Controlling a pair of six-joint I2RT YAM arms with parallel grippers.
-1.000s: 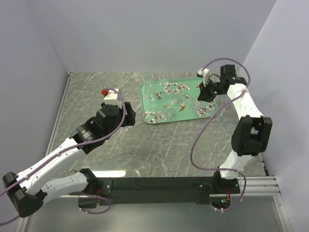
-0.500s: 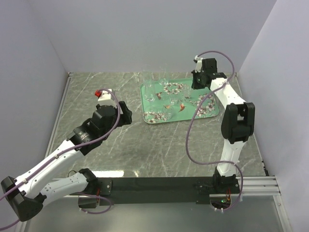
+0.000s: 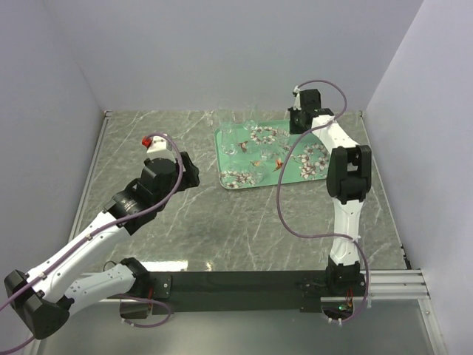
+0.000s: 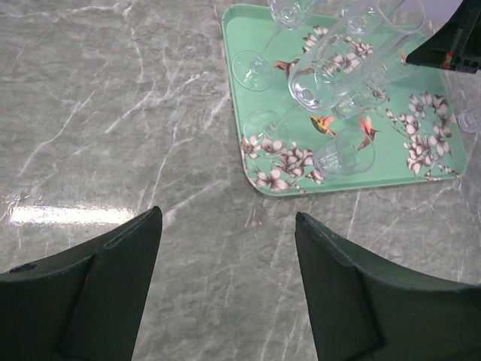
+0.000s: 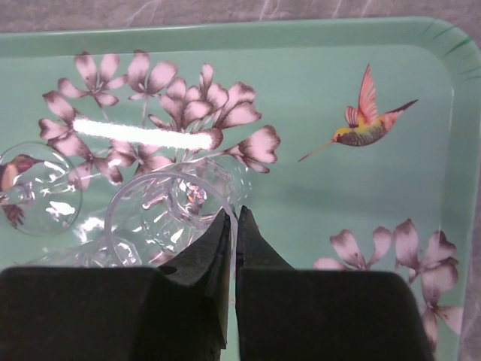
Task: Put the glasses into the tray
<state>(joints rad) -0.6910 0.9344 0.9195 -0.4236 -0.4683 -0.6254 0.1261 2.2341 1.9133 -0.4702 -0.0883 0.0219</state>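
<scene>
The teal tray lies at the back right of the table. Several clear glasses stand or lie on its left half, also in the left wrist view. My right gripper hangs over the tray's far edge. In the right wrist view it is shut on the rim of a small clear glass held just over the tray. A stemmed glass base sits to its left. My left gripper is open and empty over bare table, near the tray's near left corner.
Grey walls close the table at the back and sides. A metal rail runs along the left edge. A small clear round object lies on the table just off the tray's right edge. Marble table stretches in front of the tray.
My right arm has swung from the tray's right side up to its far edge. My left gripper has drawn back slightly to the left, still open.
</scene>
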